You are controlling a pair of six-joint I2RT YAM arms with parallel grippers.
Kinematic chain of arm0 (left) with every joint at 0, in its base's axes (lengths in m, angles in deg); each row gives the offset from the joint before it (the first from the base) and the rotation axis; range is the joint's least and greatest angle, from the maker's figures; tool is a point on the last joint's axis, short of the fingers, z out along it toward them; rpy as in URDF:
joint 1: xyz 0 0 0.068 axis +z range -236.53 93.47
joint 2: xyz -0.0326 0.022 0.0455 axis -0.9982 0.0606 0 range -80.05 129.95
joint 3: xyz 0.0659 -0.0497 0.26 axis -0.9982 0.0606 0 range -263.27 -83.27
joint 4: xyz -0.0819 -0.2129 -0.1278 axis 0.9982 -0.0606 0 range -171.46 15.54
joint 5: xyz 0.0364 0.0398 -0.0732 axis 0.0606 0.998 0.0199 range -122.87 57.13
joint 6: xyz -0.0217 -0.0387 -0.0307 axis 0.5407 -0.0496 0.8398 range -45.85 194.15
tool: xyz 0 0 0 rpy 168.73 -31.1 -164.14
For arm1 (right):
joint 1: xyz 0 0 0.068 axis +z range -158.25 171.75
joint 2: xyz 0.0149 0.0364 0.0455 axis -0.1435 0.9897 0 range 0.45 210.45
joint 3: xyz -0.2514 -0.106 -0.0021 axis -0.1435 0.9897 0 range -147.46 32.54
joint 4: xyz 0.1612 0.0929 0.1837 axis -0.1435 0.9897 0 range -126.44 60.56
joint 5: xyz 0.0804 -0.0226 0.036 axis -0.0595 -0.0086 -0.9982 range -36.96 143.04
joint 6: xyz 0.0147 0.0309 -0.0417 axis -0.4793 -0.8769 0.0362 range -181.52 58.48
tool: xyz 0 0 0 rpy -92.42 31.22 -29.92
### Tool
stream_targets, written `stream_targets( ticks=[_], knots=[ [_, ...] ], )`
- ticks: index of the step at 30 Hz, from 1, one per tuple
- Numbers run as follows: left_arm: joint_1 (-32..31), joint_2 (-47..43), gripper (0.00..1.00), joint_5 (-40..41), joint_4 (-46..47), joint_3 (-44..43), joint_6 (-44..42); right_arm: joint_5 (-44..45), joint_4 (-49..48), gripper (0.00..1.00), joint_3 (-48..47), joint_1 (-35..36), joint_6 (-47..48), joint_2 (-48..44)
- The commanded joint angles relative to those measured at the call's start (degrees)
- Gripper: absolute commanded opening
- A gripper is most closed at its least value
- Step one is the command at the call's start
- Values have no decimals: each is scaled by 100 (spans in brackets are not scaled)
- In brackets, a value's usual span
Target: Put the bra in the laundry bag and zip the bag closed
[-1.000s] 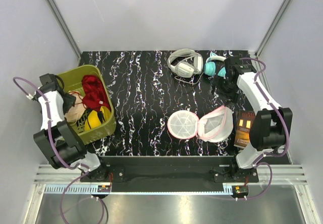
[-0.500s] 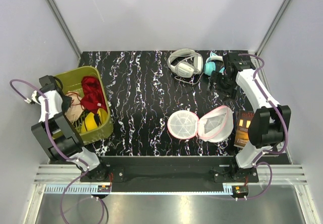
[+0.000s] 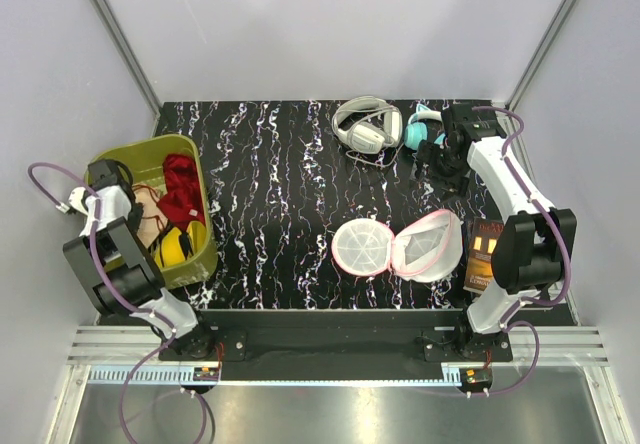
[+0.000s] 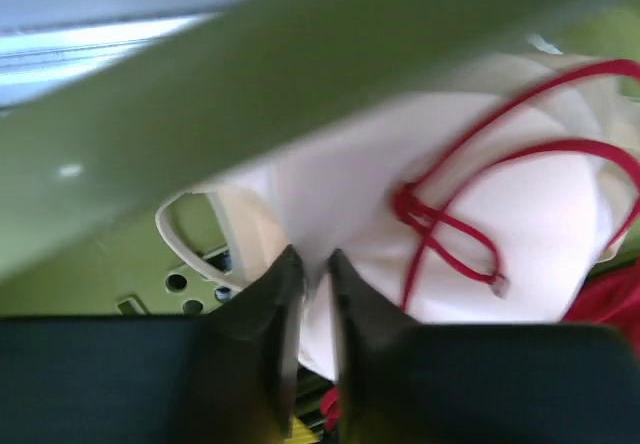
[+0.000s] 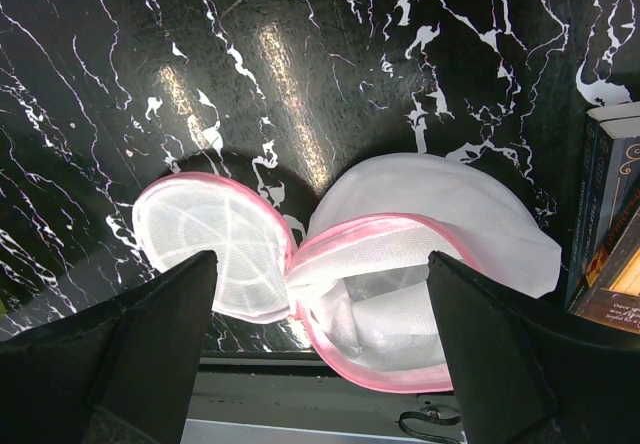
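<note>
Soft peach padded bra (image 4: 520,214), in olive-green plastic basket (image 4: 300,74): left gripper (image 4: 308,269), wide a moment ago, now pinches it; right gripper (image 5: 315,264) gapes empty; lift-out due.

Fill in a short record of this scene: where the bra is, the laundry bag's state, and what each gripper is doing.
bra: inside the green basket, red straps lying across it
laundry bag: on the table, unzipped, both halves spread open, nothing inside
left gripper: down in the basket, shut on a fold of the bra
right gripper: open, holding nothing, looking down on the bag
task stage: bra not yet in the bag
</note>
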Motion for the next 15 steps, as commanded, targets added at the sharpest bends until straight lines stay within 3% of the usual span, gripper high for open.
stream_targets(
  ticks=[1,6,9,15],
  knots=[
    [-282,-317,0,738,282,-143,-179,-156,-18,95,-176,60,33,-222],
    [-984,-1282,0,1292,-131,-380,-275,-217,-62,96,-36,200,33,-371],
    [-1345,-1627,0,1889,-868,-766,-179,-322,-132,96,148,358,-11,-442],
    [-1592,-2032,0,2549,-2029,-1697,-135,-463,-211,96,412,868,-29,-618]
  ],
)
